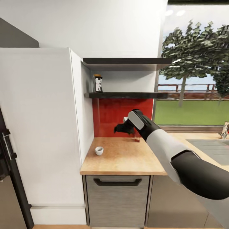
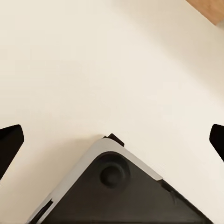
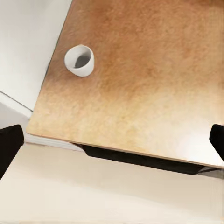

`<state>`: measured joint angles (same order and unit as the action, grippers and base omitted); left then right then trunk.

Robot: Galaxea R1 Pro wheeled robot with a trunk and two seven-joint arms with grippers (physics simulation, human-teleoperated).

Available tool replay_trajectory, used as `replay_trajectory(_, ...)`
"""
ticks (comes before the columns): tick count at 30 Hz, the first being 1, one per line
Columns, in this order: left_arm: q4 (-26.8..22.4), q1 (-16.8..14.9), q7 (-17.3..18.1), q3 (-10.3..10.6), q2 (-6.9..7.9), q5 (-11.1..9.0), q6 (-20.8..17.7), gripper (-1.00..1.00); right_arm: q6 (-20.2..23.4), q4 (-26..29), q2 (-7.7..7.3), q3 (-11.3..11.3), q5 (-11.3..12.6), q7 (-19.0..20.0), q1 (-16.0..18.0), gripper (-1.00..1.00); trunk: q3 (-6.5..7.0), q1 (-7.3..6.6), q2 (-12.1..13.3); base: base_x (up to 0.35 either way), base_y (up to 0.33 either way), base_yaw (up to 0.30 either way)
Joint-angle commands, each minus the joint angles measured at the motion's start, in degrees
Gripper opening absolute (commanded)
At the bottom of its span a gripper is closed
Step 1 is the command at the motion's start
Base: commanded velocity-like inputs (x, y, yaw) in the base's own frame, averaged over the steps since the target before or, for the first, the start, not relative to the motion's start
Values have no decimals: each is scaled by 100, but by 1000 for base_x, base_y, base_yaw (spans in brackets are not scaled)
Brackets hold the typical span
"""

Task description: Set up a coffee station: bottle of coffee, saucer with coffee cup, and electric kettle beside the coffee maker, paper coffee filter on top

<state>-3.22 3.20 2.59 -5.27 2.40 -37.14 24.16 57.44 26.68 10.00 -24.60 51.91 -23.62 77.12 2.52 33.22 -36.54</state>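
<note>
Hovering spread, right end effector (image 1: 122,128) sits above countertop (image 1: 127,159); coffee cup (image 1: 99,151) apart.

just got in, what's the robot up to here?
Coffee station setup, early on. The right arm reaches over the wooden counter toward the red backsplash, with its claw empty and open above the counter. A white cup sits alone on the counter near its left end. The coffee bottle stands on the lower shelf, untouched.
</note>
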Motion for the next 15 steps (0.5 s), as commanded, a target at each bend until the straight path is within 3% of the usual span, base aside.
replay_trajectory(1, 69, 5, 28, -47, 2, -9, 0, 100, 76, -113, 0, -21, 94, -141, 26, 100, 0, 3, -1, 192, 121, 0)
replay_trajectory(6, 187, 5, 30, -54, -12, -32, -1, 100, 221, -463, 0, -11, 139, -266, 45, 100, 0, 3, -1, 236, 149, 0)
replay_trajectory(14, 212, 5, 31, -61, -25, -52, -1, 100, 256, -556, 0, 25, 163, -251, 46, 100, 0, 3, -1, 265, 166, 2)
replay_trajectory(15, 226, 5, 31, -64, -30, -60, 3, 100, 256, -830, 0, 9, 162, -27, 40, 100, 0, 3, -1, 191, 110, 99)
